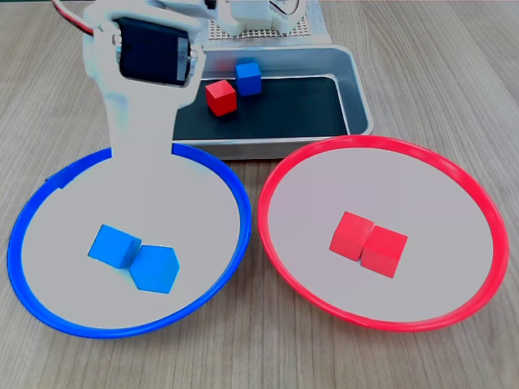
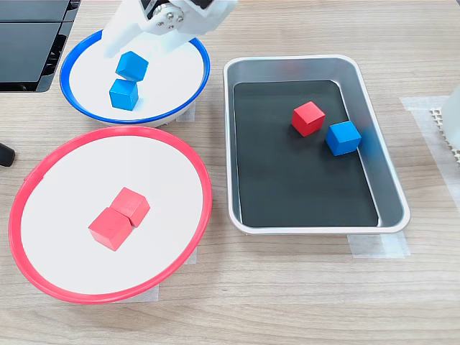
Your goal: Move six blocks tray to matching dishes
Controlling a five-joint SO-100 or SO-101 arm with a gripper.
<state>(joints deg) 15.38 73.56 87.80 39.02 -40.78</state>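
The silver tray (image 1: pixel 358 89) (image 2: pixel 389 188) holds one red block (image 1: pixel 220 97) (image 2: pixel 307 118) and one blue block (image 1: pixel 248 78) (image 2: pixel 343 138), close together. Two blue blocks (image 1: pixel 113 245) (image 2: pixel 131 65) touch each other in the blue-rimmed dish (image 1: pixel 235 194) (image 2: pixel 136 122). In the red-rimmed dish (image 1: pixel 373 140) (image 2: pixel 108 130), two red blocks (image 1: pixel 350 235) (image 2: pixel 130 205) sit side by side. My white gripper (image 2: pixel 140 43) hangs over the far part of the blue dish, just above the blue blocks. It is open with nothing between its fingers (image 1: pixel 139 121).
A white mesh base (image 1: pixel 268 31) (image 2: pixel 450 136) stands beyond the tray's far end. A black flat object (image 2: pixel 29 43) lies beside the blue dish. The dishes nearly touch each other and the tray. Bare wooden table (image 2: pixel 302 295) surrounds them.
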